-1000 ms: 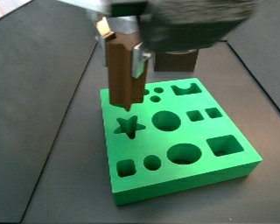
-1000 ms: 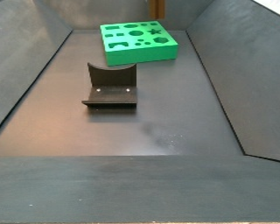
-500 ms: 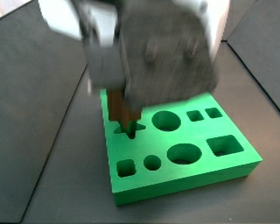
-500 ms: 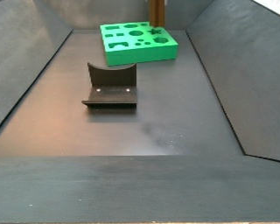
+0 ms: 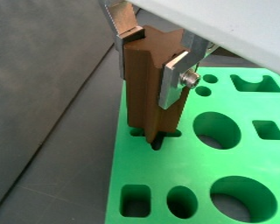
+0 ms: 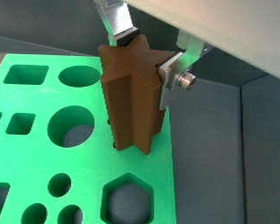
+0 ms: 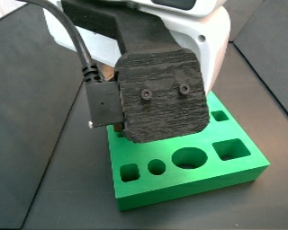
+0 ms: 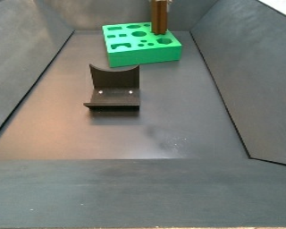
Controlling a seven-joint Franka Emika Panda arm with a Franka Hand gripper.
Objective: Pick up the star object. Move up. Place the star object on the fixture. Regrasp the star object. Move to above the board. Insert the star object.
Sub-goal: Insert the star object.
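The star object (image 5: 146,87), a tall reddish-brown prism with a star-shaped top, stands upright between my silver fingers in both wrist views. My gripper (image 5: 152,59) is shut on its upper part, also shown from the opposite side (image 6: 143,61). The piece's lower end hangs just above the star recess (image 5: 157,139) of the green board (image 5: 168,171). In a side view the star object (image 8: 161,18) rises over the board's (image 8: 128,51) far right corner, with the fingers out of frame. The fixture (image 8: 112,89) stands apart on the dark floor, nearer that camera.
The dark wrist housing (image 7: 165,85) and a black cable (image 7: 76,54) fill a side view and hide the star object; only the board's (image 7: 194,175) near part shows. Circular, square and hexagon cutouts (image 6: 130,199) surround the piece. Sloped dark walls (image 8: 223,80) enclose the floor.
The arm has come down over the board, lowering the star object close to the recess. The wrist housing now blocks a side view.
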